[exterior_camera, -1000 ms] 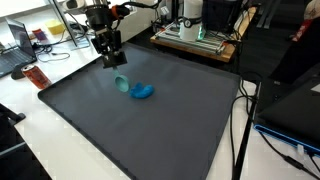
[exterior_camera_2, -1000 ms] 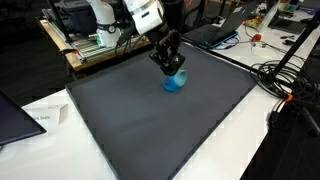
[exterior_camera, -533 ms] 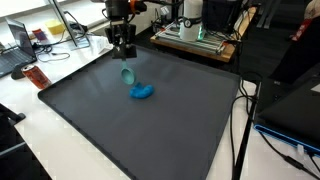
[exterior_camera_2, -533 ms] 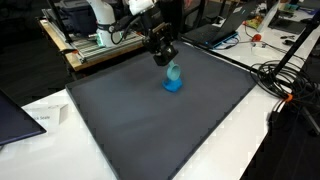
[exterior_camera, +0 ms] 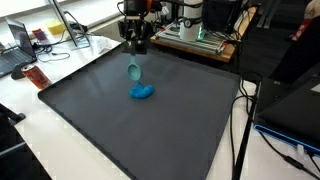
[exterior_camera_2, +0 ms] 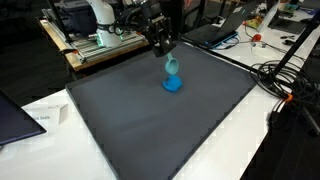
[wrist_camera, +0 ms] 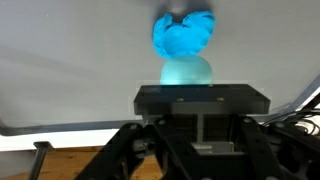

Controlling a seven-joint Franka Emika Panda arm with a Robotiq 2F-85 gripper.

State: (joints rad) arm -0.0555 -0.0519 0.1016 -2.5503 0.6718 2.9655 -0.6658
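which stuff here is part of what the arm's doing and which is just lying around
In hand:
gripper, shut on the pale teal object, held clear of the dark mat
blue crumpled lump, lying on the mat nearby

Lying about:
laptop
red-orange item
cables

a dark grey mat (exterior_camera: 150,125) covers most of a white table (exterior_camera: 60,150). a reddish can (exterior_camera: 36,77) lies just beside the mat's edge. black cables (exterior_camera_2: 285,85) trail over the table near the mat. a dark laptop (exterior_camera_2: 12,118) sits beside white paper (exterior_camera_2: 45,118).
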